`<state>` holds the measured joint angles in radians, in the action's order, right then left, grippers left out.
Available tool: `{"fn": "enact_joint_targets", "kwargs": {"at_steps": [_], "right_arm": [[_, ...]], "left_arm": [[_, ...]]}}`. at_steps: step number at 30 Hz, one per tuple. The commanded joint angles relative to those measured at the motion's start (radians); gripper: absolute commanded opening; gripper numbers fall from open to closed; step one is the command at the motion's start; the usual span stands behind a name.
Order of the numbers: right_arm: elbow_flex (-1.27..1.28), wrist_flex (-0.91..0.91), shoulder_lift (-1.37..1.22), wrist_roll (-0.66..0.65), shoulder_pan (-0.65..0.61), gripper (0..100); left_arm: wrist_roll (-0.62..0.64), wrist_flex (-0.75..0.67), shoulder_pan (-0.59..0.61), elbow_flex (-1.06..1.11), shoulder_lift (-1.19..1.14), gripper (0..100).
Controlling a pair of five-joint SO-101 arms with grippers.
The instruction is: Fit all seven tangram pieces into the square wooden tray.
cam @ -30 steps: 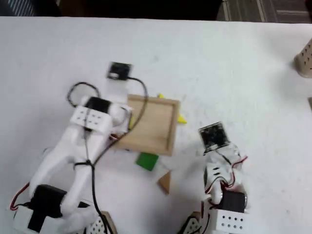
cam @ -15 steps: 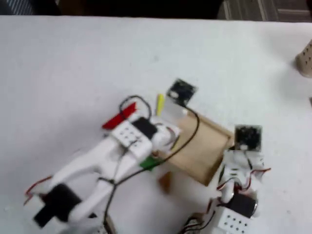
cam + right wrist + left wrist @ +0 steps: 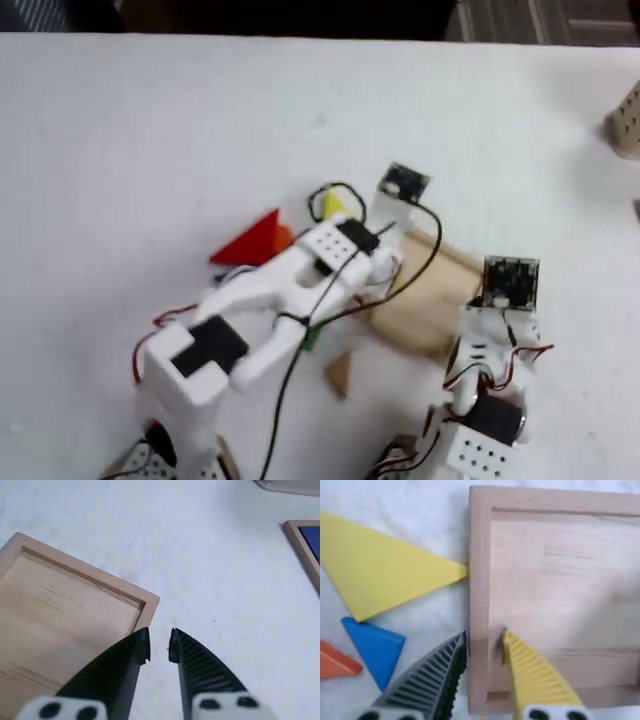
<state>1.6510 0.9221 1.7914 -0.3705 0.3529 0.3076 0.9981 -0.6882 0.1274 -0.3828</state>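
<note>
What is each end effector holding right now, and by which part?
The left end effector grips the wooden tray by its rim, one finger inside, one outside. The right end effector holds nothing.

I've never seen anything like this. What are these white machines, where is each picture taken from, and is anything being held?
These are two small robot arms, left and right, at a white table. The wide picture comes from a fixed camera looking down on them. The other two come from a camera on each arm's wrist, so you see that arm's fingers up close.

On the table lie a square wooden tray, bare inside where it shows, and coloured tangram pieces: a red triangle, a yellow triangle, a blue triangle, a green piece and a tan triangle.

The left arm's fingers clamp the tray's rim, one inside and one outside. The right arm's fingers sit beside a tray corner, slightly apart, holding nothing.
</note>
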Motion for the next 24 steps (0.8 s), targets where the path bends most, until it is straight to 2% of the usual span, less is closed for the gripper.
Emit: {"fn": "enact_joint_targets", "kwargs": {"at_steps": [1,5,10,13,20,24], "right_arm": [[-0.038,-0.019,0.01,0.006,-0.027,7.0],[-0.037,-0.018,0.01,0.003,-0.031,7.0],[-0.037,-0.015,0.01,0.003,-0.031,7.0],[-0.029,-0.016,0.01,0.003,-0.036,7.0],[-0.028,-0.016,0.01,0.003,-0.068,7.0],[-0.028,-0.016,0.01,0.003,-0.068,7.0]], "left_arm": [[0.029,0.115,0.004,-0.048,0.11,31],[-0.034,0.199,0.077,0.023,0.285,27],[-0.215,0.124,0.117,0.339,0.487,15],[-0.336,0.072,0.058,0.537,0.619,2],[-0.361,0.063,-0.14,0.773,1.009,2],[-0.313,-0.018,-0.26,0.845,1.07,2]]}}
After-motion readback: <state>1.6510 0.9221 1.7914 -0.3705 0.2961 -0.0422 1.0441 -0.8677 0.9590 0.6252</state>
